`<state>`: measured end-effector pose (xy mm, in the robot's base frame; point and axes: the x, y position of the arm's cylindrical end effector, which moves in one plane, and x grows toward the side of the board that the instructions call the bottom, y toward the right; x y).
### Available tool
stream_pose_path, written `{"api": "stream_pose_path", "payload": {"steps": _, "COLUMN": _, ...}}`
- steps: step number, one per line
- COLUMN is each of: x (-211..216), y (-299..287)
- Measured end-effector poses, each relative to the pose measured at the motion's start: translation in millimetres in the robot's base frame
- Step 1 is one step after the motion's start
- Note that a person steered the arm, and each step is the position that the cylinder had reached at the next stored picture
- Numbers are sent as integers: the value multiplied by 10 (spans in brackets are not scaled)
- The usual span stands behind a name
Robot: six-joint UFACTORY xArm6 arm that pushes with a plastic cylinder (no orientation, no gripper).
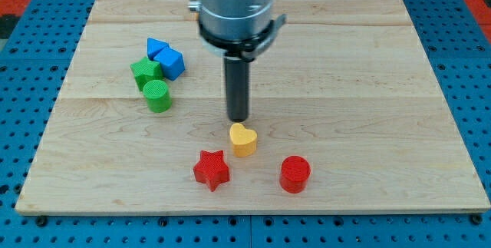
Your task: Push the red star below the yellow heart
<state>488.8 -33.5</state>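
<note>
The red star [212, 170] lies near the board's bottom edge, below and to the left of the yellow heart [243, 139]. The two blocks sit close together, with a narrow gap between them. My tip [238, 119] is just above the yellow heart in the view, very near its top edge, and up and to the right of the red star. The rod hangs straight down from the arm's grey body at the view's top.
A red cylinder [294, 174] stands to the right of the star, below and right of the heart. At the left a cluster holds two blue blocks [166, 57], a green block [145, 71] and a green cylinder [157, 95]. The wooden board [368, 87] sits on a blue pegboard.
</note>
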Motion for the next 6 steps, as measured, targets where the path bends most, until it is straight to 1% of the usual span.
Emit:
{"api": "stream_pose_path", "payload": {"steps": 1, "x": 520, "y": 161}}
{"api": "stream_pose_path", "payload": {"steps": 2, "x": 500, "y": 123}}
{"api": "stream_pose_path", "payload": {"steps": 3, "x": 460, "y": -1012}}
{"api": "stream_pose_path", "payload": {"steps": 4, "x": 921, "y": -812}}
{"api": "stream_pose_path", "payload": {"steps": 5, "x": 925, "y": 49}}
{"api": "stream_pose_path", "payload": {"steps": 6, "x": 927, "y": 206}}
